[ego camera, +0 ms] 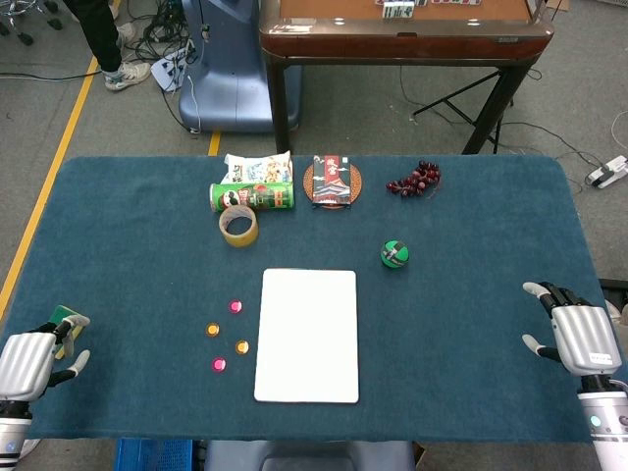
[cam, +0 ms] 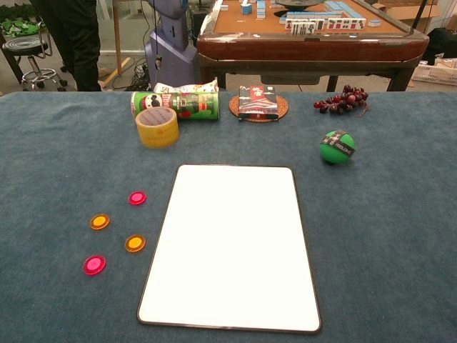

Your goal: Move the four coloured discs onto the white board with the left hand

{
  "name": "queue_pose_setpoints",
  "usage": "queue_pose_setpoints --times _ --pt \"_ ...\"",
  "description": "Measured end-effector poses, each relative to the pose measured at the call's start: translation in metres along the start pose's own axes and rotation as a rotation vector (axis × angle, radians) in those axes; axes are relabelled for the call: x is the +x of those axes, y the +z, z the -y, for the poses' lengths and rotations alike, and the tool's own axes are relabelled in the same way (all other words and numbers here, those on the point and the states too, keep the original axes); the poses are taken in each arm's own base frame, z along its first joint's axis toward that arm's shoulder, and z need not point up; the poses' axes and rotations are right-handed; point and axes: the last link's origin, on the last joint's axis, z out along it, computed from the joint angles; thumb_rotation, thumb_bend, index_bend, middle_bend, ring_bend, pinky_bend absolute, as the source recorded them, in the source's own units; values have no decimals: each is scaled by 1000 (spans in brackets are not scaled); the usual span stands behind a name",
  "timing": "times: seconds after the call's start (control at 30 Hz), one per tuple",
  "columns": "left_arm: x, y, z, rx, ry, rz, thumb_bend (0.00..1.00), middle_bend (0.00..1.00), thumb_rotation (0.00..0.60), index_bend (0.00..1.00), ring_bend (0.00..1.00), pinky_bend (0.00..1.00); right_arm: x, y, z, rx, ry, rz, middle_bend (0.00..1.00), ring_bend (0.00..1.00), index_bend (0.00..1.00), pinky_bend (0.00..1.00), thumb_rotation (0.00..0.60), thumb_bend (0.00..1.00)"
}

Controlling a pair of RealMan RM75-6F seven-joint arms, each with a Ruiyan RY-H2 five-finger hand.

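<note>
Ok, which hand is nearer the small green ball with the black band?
The right hand. It sits at the table's right edge, off to the right of and nearer the robot than the small green ball with the black band. The left hand is at the far left edge, beyond the white board.

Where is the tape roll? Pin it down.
In both views the tape roll lies left of centre, just in front of the green can, beyond the white board.

two pink discs (cam: 137,198), two orange discs (cam: 99,221), one white board (cam: 233,243), maybe one can (cam: 178,104).
</note>
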Motion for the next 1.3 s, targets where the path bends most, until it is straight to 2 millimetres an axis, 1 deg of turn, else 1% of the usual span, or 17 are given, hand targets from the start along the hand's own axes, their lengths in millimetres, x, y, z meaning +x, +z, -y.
queue_pose_setpoints --times 0.17,0.3,0.37,0.4,0.47,0.53,0.6,0.67,0.7,0.73,0.8,1.03,1.3 --pt "-1 -1 -4 -22 -4 1 310 672 600 434 497 636 -1 -1 2 6 -3 7 266 286 248 479 600 0" --pt "1 0 -10 -53 -34 -13 310 672 600 439 522 736 1 -3 1 6 6 -1 266 286 248 479 600 0" --pt "2 0 -14 -83 -60 -29 309 682 600 445 541 809 3 -3 -1 0 9 -8 266 286 248 479 600 0" --pt "3 0 -16 -99 -73 -33 308 694 600 446 562 850 4 -4 -1 -1 9 -12 266 286 248 479 600 0" --pt "4 1 -22 -143 -100 -33 301 720 600 447 654 932 5 -5 -1 -3 11 -22 266 286 248 479 600 0" --pt "5 2 -28 -186 -111 -27 285 743 600 446 796 995 7 -7 -1 0 14 -29 266 286 248 479 600 0" --pt "6 5 -37 -238 -120 -10 274 794 600 433 880 1000 8 -8 -1 5 21 -37 266 286 248 479 600 0" --pt "7 8 -46 -288 -128 10 263 870 600 407 943 1000 10 -9 -2 3 25 -43 267 286 248 479 600 0" --pt "8 10 -50 -307 -131 19 255 924 600 389 974 1000 10 -9 -2 3 25 -43 267 286 248 479 600 0" --pt "7 11 -54 -323 -134 30 250 964 600 378 992 1000 10 -9 -3 2 27 -43 267 286 248 479 600 0" --pt "7 14 -62 -356 -146 57 245 999 600 370 1000 1000 11 -10 -4 1 29 -42 267 286 248 479 600 0" --pt "-1 25 -91 -472 -162 160 224 1000 600 378 1000 1000 14 -13 -8 -9 39 -56 267 286 248 479 600 0" --pt "-21 31 -122 -573 -98 248 223 1000 600 406 1000 1000 19 -20 -13 -25 58 -83 268 286 248 479 600 0"
